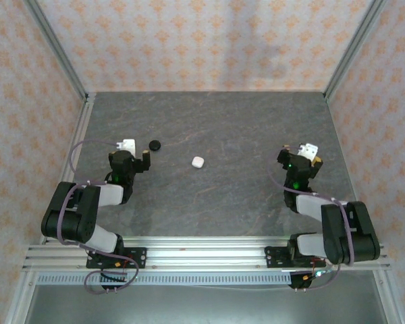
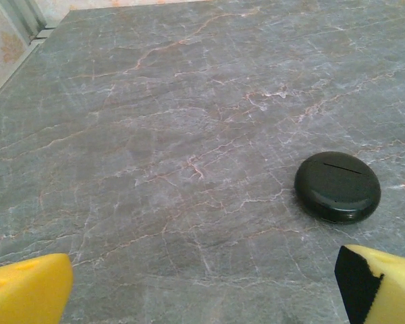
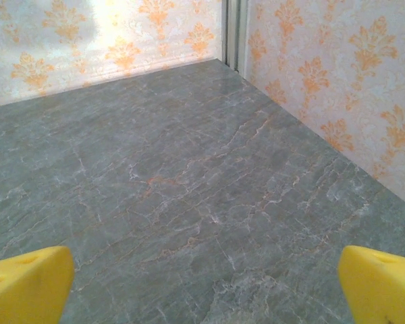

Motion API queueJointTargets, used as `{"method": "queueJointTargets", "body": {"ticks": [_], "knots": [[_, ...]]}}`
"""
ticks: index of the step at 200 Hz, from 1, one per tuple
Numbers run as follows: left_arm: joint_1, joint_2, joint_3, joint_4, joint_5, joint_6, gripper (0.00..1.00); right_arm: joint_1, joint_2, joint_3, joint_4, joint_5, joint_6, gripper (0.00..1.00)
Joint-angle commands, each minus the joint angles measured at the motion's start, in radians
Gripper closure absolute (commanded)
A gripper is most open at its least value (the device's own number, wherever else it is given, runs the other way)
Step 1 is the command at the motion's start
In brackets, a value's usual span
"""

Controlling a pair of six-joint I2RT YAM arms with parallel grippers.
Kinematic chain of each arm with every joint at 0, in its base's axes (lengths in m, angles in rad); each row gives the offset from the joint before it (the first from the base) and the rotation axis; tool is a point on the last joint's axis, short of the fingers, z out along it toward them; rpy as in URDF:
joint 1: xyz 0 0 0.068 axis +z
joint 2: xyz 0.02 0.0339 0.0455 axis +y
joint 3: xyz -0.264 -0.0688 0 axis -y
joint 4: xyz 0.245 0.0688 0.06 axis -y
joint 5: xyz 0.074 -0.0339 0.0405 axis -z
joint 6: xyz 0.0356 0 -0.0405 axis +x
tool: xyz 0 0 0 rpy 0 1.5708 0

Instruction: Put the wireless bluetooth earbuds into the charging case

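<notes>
As I stand looking over the grey marbled table point(image 1: 209, 202), I count two arms, one black disc and one white case. Farthest left, the left gripper point(image 1: 136, 154) sits low over the stone with its two yellow-padded fingers point(image 2: 27, 290) spread wide and nothing between them. Just to its right lies the single black disc point(image 1: 154, 144), round and glossy, flat on the table. The left wrist view shows a thin line across its top, and it sits near the gripper's right finger but apart from it. Further right, close to the middle of the table, the charging case point(image 1: 198, 162) lies alone. It is one small rounded white pebble, well apart from both grippers and a little closer to the arms' side than the disc. At the far right, the right gripper point(image 1: 304, 156) faces the back corner, its two yellow fingertips point(image 3: 27, 287) likewise wide apart and holding nothing, with bare stone below them.
</notes>
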Motion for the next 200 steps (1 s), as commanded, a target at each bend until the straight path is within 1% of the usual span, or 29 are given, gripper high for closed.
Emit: {"method": "queueJointTargets", "body": {"ticks": [1, 20, 36, 54, 67, 83, 98, 200], "knots": [[0.013, 0.005, 0.026, 0.023, 0.009, -0.015, 0.0, -0.003, 0.08, -0.022, 0.163, -0.057, 0.002, 0.0], [0.013, 0.006, 0.027, 0.023, 0.009, -0.015, 0.0, -0.002, 0.177, -0.018, 0.249, -0.057, -0.003, 0.0], [0.013, 0.005, 0.027, 0.022, 0.006, -0.016, 0.0, -0.003, 0.246, 0.003, 0.287, -0.042, -0.008, 0.01], [0.013, 0.005, 0.03, 0.017, -0.006, -0.021, 0.0, -0.004, 0.216, 0.095, 0.052, -0.017, 0.019, 0.0], [0.013, 0.007, 0.033, 0.012, -0.02, -0.026, 0.0, -0.008, 0.239, 0.077, 0.131, -0.01, 0.019, 0.0], [0.013, 0.007, 0.033, 0.012, -0.02, -0.026, 0.0, -0.008, 0.224, 0.082, 0.093, -0.003, 0.025, 0.0], [0.013, 0.006, 0.033, 0.012, -0.02, -0.026, 0.0, -0.008, 0.232, 0.076, 0.125, -0.004, 0.019, 0.01], [0.013, 0.007, 0.035, 0.009, -0.019, -0.028, 0.0, -0.008, 0.236, 0.088, 0.1, -0.007, 0.02, 0.01]]}}
